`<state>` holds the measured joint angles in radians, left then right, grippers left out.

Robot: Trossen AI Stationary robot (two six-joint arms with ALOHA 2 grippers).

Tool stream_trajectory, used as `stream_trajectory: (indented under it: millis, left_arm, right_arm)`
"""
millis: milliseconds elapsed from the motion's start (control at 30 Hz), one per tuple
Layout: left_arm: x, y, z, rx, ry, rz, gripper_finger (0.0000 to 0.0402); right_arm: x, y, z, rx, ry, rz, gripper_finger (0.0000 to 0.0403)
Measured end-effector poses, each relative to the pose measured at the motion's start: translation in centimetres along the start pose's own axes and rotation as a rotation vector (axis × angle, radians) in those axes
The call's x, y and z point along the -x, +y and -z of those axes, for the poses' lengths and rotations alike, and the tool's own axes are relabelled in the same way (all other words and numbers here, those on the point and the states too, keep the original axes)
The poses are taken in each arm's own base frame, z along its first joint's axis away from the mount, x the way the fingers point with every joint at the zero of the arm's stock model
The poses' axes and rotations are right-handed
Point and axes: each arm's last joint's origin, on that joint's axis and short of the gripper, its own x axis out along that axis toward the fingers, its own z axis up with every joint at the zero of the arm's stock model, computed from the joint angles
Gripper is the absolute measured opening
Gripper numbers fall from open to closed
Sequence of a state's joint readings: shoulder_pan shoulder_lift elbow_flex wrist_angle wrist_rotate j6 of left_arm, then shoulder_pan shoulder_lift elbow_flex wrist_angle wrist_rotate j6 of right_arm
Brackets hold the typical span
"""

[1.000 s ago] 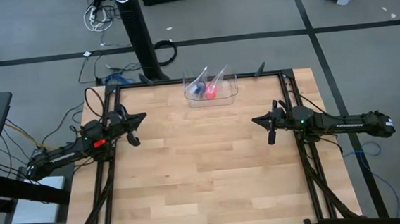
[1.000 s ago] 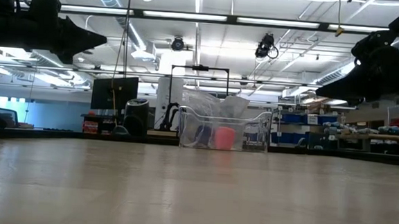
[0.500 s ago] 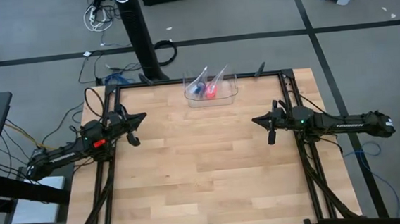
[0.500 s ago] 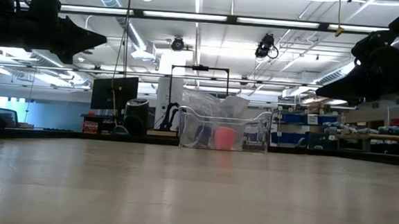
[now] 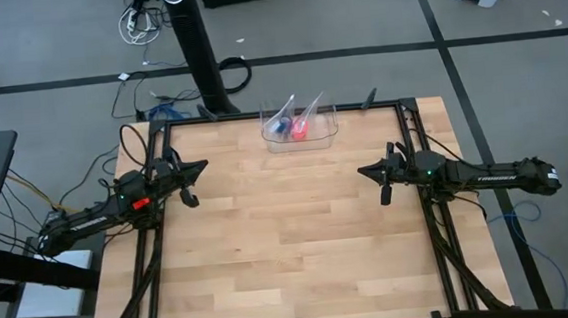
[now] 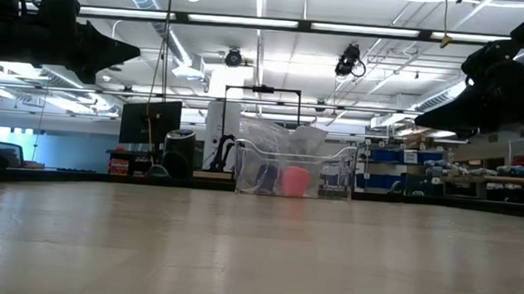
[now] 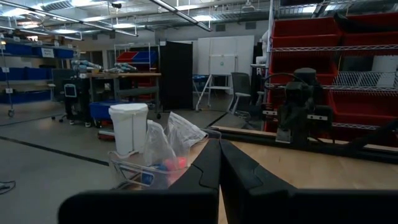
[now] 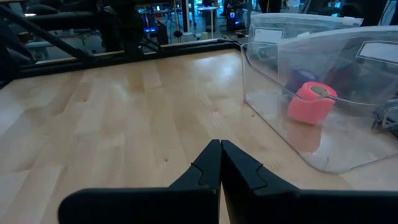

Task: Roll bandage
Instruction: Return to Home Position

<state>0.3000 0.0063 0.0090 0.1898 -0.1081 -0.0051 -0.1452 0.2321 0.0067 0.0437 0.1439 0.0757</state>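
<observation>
Squinting at the bandage (image 8: 297, 79), I get only a blue smudge behind creased plastic. It sits in the clear bin (image 5: 333, 127) at the middle of the table's (image 5: 290, 249) far edge, beside the pink roll (image 8: 311, 102). White labels on the 2 bags (image 8: 348, 56) are too blurred to read, and so is the lettering on the right arm (image 5: 486, 177). Left gripper (image 5: 200, 168) hangs at the left edge and right gripper (image 5: 364, 170) near the right edge, both with fingers pressed together, holding nothing, well apart from the bin.
</observation>
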Motion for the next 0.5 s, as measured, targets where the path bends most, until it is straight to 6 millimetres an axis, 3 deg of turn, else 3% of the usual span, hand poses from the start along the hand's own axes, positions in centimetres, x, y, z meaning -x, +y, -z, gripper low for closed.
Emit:
stream_trajectory:
  millis: [500]
  left_arm:
    - [0.0, 0.0, 0.0, 0.0, 0.0, 0.0, 0.0007]
  right_arm:
    - [0.0, 0.0, 0.0, 0.0, 0.0, 0.0, 0.0005]
